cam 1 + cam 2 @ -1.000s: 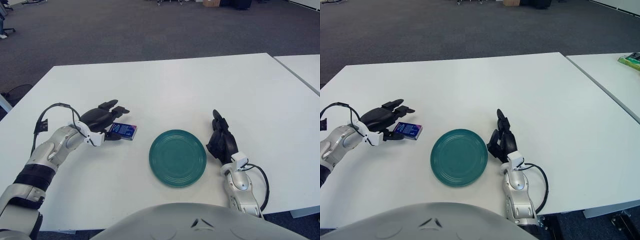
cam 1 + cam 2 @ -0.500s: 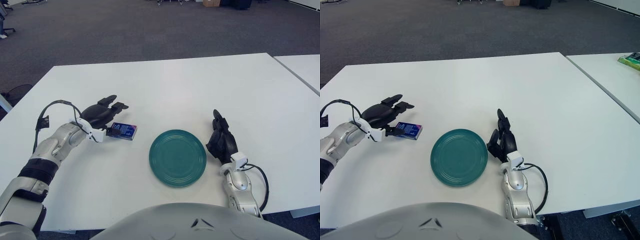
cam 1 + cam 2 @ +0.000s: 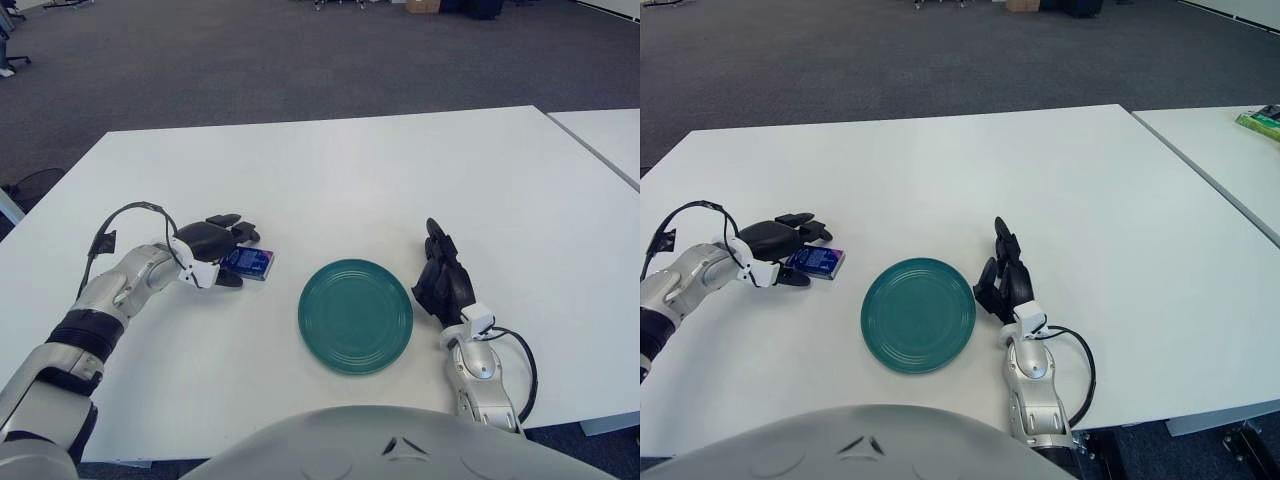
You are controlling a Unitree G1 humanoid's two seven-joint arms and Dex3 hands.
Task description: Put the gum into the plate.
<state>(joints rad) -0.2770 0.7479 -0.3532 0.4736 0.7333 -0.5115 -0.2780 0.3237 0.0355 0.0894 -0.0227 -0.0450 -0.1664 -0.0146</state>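
The gum (image 3: 252,263) is a small blue pack lying flat on the white table (image 3: 330,170), left of the green plate (image 3: 355,315). My left hand (image 3: 237,258) has come down on the pack's left end. Its upper fingers (image 3: 238,232) curl over the far edge and the thumb sits against the near edge, so the hand closes on the pack, which still touches the table. The plate holds nothing. My right hand (image 3: 443,277) shows just right of the plate, fingers relaxed and holding nothing.
A second white table (image 3: 1230,150) stands to the right across a narrow gap, with a green item (image 3: 1262,121) on it. Grey carpet lies beyond the far edge. A black cable loops over my left wrist (image 3: 135,215).
My left hand has dropped lower onto the gum and its spread fingers have curled around the pack's left end. The gum, plate and right hand have not moved.
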